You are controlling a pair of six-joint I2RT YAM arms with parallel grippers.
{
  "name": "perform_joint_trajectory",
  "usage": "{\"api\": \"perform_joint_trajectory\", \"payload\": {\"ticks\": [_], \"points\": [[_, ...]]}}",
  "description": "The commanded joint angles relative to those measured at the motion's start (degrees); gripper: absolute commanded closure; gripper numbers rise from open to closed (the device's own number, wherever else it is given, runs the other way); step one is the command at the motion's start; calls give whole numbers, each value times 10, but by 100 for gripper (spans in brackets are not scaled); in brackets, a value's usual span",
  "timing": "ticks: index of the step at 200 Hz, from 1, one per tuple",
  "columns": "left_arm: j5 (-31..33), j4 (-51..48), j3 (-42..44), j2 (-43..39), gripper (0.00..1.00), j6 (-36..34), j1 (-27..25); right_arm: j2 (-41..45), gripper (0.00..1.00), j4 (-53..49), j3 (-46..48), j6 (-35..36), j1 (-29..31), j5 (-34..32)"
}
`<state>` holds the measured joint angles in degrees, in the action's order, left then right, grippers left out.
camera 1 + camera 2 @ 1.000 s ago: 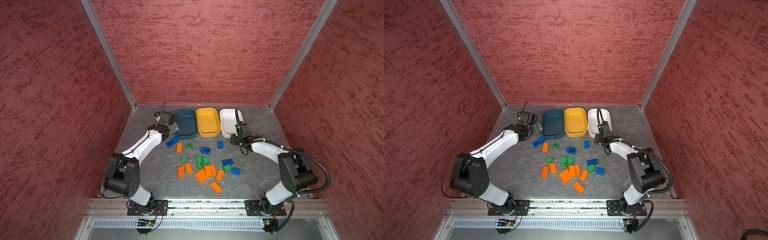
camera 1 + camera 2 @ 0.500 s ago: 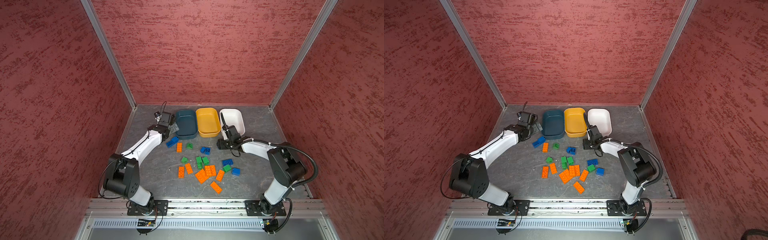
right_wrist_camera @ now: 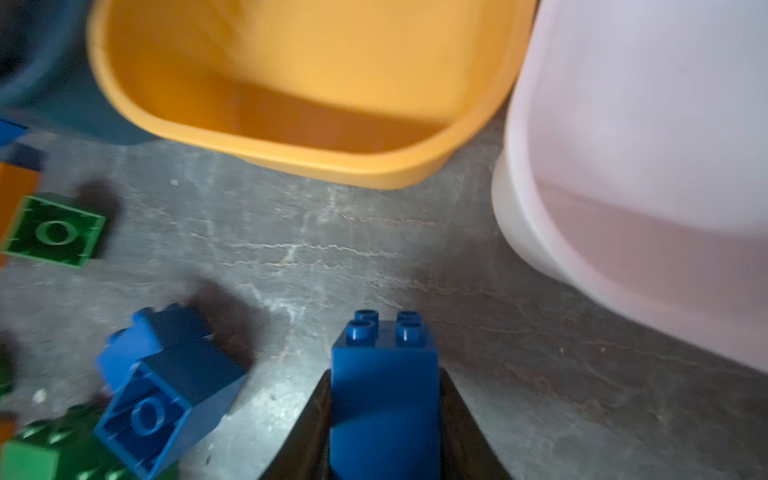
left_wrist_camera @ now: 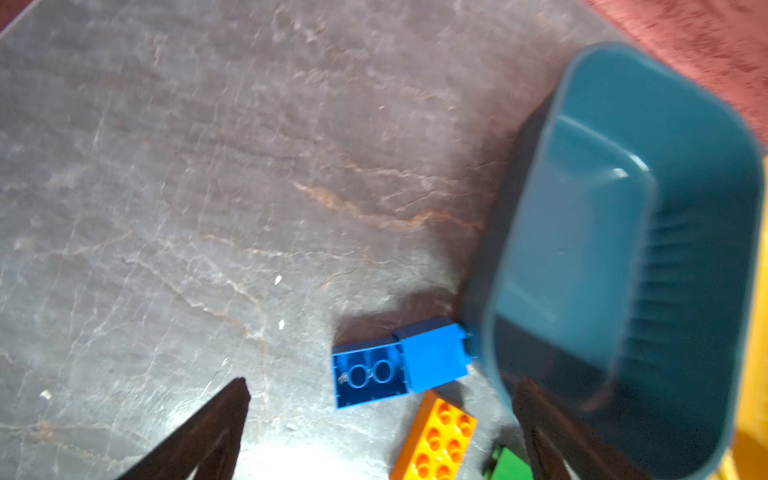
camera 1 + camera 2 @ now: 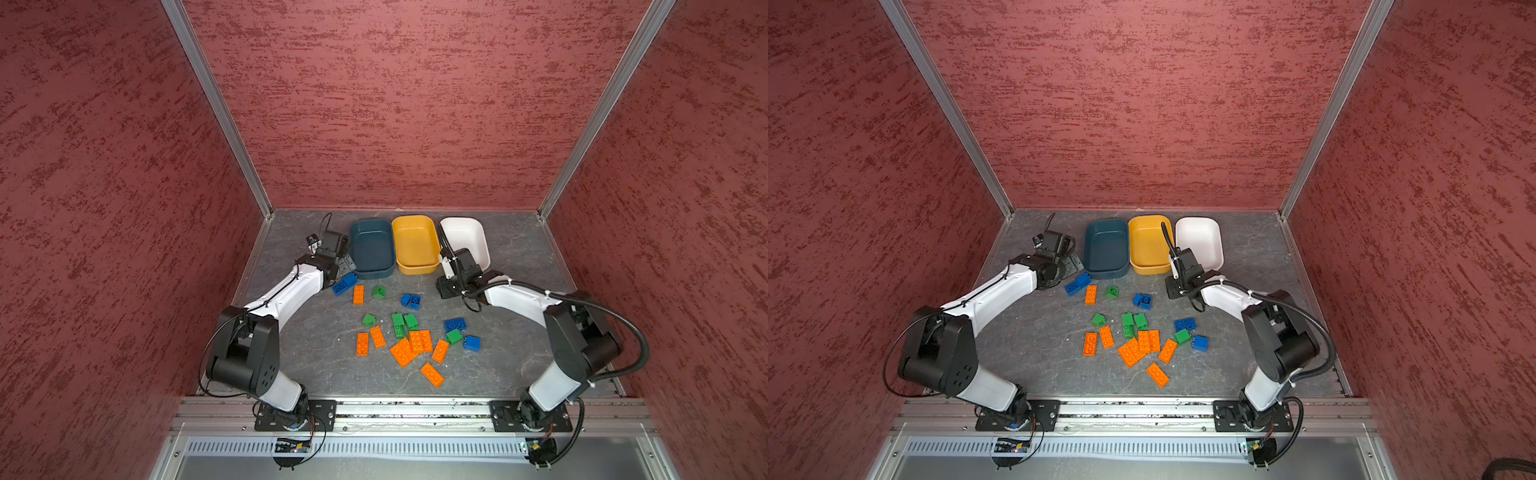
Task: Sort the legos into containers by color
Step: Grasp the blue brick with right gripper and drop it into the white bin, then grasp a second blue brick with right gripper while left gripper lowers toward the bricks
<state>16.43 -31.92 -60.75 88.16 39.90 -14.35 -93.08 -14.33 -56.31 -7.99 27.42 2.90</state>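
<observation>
The right fingers (image 3: 303,436) are clenched on a blue lego (image 3: 384,395) near the bench's (image 3: 332,257) far edge, before the yellow container (image 3: 291,83). The left fingers (image 4: 208,436), released, hover over another blue lego (image 4: 432,361) beside the teal container.

**Robot Lab Test Cell**

Red textured walls (image 5: 395,104) and aluminium posts (image 5: 216,104) box in a grey, stone-patterned bench (image 5: 324,345). A left arm (image 5: 286,295) and a right arm (image 5: 519,297) are bolted to a metal rail (image 5: 415,409) at its front edge. Legos (image 5: 402,352) and containers (image 5: 371,245) lie on the bench between the arms.
</observation>
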Motion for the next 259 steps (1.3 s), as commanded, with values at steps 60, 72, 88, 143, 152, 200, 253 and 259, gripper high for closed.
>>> {"api": "perform_joint_trajectory", "payload": {"ticks": [60, 72, 88, 143, 152, 200, 253, 259], "points": [[-121, 0, 35, 35, 3, 24, 41, -46, 70, 89, -119, -88, -128, -68], [-130, 7, 30, 44, 3, 21, 42, -85, 69, 61, -163, -84, -128, -106], [-134, 11, 21, 61, 4, 16, 42, -127, 65, 36, -208, -75, -128, -134], [-127, 11, -14, 108, 8, -3, 66, -141, 34, -11, -246, -59, -124, -91], [-125, 9, -24, 117, 8, -10, 66, -129, 26, -2, -232, -58, -122, -70], [-123, -5, -73, 171, 10, -35, 69, -49, 8, 43, -125, -58, -86, 7], [-150, -6, -57, 181, 12, -33, 60, -34, 11, 47, -49, -55, 13, 105], [-152, -7, -53, 179, 13, -35, 57, -36, 12, 43, -45, -32, 20, 120]]}}
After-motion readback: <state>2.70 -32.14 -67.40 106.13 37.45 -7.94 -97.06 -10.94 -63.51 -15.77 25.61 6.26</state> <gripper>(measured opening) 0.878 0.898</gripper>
